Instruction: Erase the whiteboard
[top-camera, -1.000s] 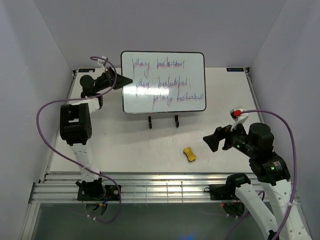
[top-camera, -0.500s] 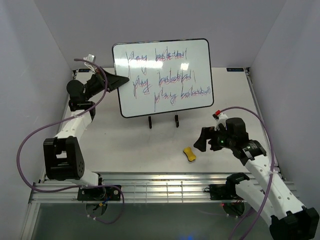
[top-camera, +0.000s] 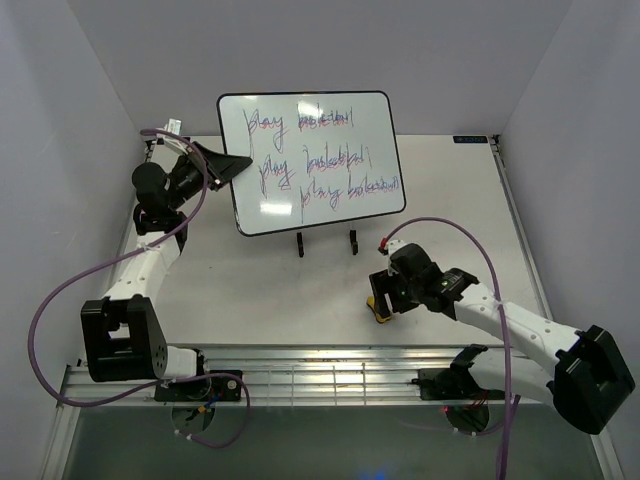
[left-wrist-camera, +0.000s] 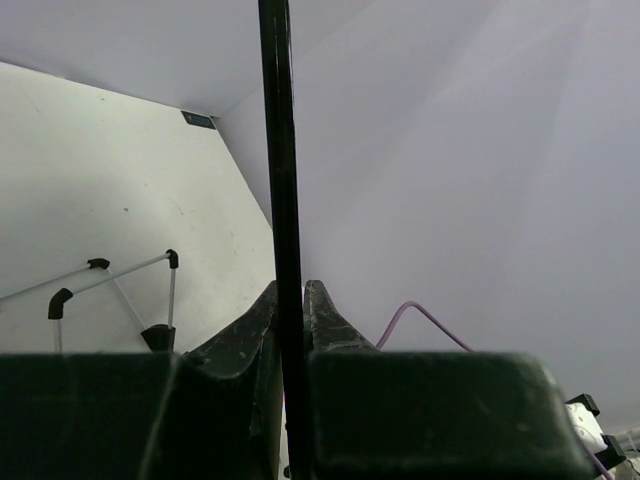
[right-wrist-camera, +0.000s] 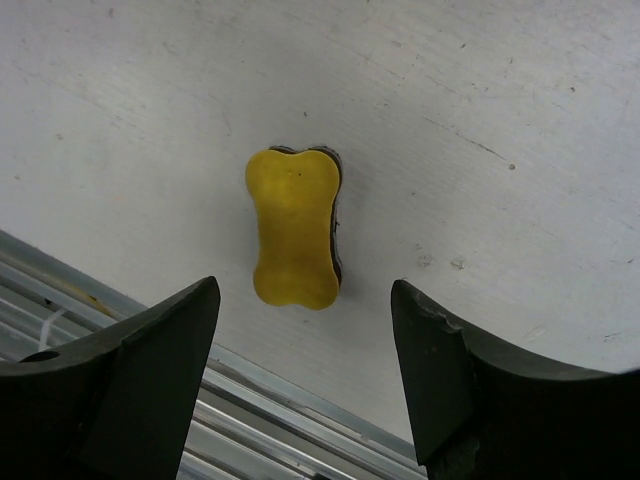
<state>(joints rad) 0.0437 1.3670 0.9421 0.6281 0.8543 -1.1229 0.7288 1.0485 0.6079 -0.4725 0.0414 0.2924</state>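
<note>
The whiteboard (top-camera: 310, 160), white with a black frame and purple-blue handwriting, is lifted off its stand and tilted. My left gripper (top-camera: 238, 163) is shut on its left edge; in the left wrist view the black frame (left-wrist-camera: 280, 150) runs edge-on between the fingers (left-wrist-camera: 255, 325). The yellow bone-shaped eraser (right-wrist-camera: 294, 228) lies flat on the table near the front edge; in the top view (top-camera: 380, 308) it shows only partly under my right gripper. My right gripper (right-wrist-camera: 308, 300) is open and hovers just above it, the eraser lying a little ahead of the fingertips.
The small silver wire stand (top-camera: 325, 243) with black corners sits empty on the table below the board; it also shows in the left wrist view (left-wrist-camera: 110, 290). Metal rails (top-camera: 330, 375) run along the table's front edge. Grey walls enclose the sides and back.
My right arm has swung left and down until the open gripper is over the eraser. My left arm has lifted the whiteboard off the stand and shifted it left, tilted.
</note>
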